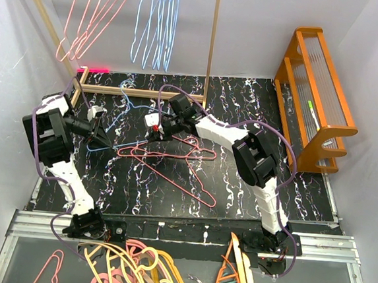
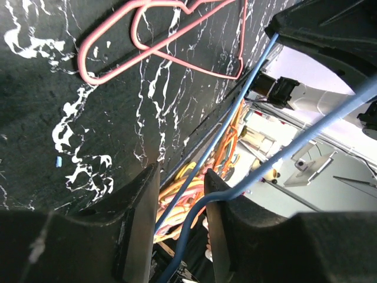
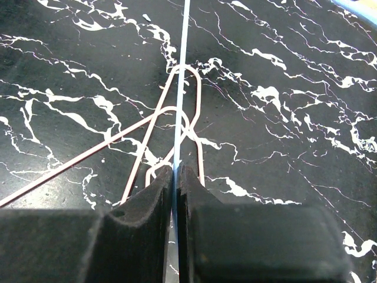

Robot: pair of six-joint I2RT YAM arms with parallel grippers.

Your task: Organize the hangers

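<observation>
A light blue wire hanger (image 1: 124, 144) is held just above the black marble table (image 1: 138, 196), between both arms. My right gripper (image 1: 158, 131) is shut on its thin wire (image 3: 181, 88), which runs straight out from the pinched fingertips (image 3: 175, 171). My left gripper (image 1: 100, 130) is at the hanger's left end. Its jaws (image 2: 181, 177) stand apart, with the blue wire (image 2: 235, 112) passing between them and bending against the right finger (image 2: 227, 200). Pink-red wire hangers (image 1: 174, 163) lie on the table beneath, also seen in the wrist views (image 2: 159, 44) (image 3: 197, 100). More pink hangers (image 1: 94, 14) and blue hangers (image 1: 156, 19) hang on the rack at the back.
A wooden post (image 1: 213, 44) of the hanging rack stands at the back centre, and its base bar (image 1: 140, 92) lies on the table. An orange wooden stand (image 1: 316, 93) is at the right. Thicker orange, pink and cream hangers (image 1: 132, 265) are piled below the near edge.
</observation>
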